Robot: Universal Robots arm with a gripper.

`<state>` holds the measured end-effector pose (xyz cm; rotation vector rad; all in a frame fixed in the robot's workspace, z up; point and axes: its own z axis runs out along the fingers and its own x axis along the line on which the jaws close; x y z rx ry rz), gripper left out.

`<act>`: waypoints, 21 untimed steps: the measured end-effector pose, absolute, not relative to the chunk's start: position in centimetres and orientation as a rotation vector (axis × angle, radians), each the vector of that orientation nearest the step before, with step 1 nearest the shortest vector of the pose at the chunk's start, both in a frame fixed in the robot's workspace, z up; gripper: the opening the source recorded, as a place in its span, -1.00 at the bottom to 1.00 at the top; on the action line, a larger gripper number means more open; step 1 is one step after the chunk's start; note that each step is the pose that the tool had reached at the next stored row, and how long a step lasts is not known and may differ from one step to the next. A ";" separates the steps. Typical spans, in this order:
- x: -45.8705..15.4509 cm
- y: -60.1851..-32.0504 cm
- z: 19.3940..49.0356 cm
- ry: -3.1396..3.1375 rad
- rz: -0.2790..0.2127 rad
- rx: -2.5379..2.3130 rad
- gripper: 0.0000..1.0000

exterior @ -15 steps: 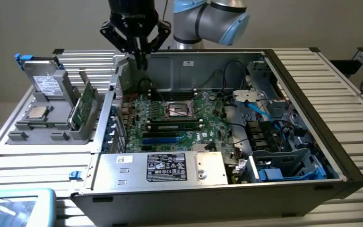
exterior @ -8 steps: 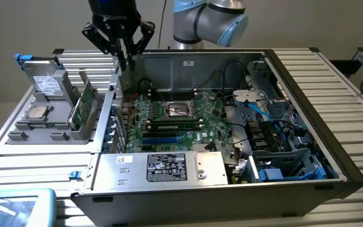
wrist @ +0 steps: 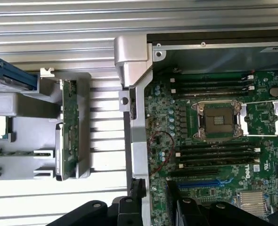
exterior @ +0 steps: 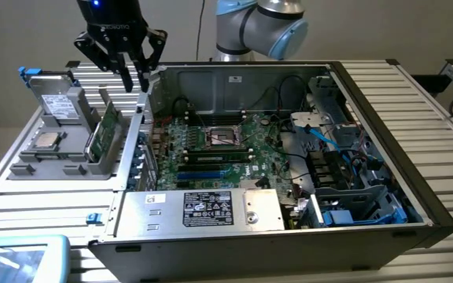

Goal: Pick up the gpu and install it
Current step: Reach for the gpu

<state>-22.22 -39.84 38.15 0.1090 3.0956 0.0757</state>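
Over the case wall beside the upright gpu, fingers spread, empty, Dell printed on motherboard

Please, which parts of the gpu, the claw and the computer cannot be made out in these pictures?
1. Lower edge of the gpu: exterior view, sunk in the grey holder.
2. Faces of the gpu: wrist view, seen edge-on.
3. Base of the claw: wrist view, cut off by the picture's edge.
4. Text of the power supply label: exterior view, too small.
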 end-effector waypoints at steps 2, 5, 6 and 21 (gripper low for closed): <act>-23.1 -39.8 38.0 3.094 0.076 0.109 -0.31; -24.5 -39.7 37.6 3.092 0.076 0.109 -0.31; -24.9 -39.6 37.5 3.092 0.076 0.108 -0.31; -31.8 -38.1 36.2 3.090 0.076 0.109 -0.31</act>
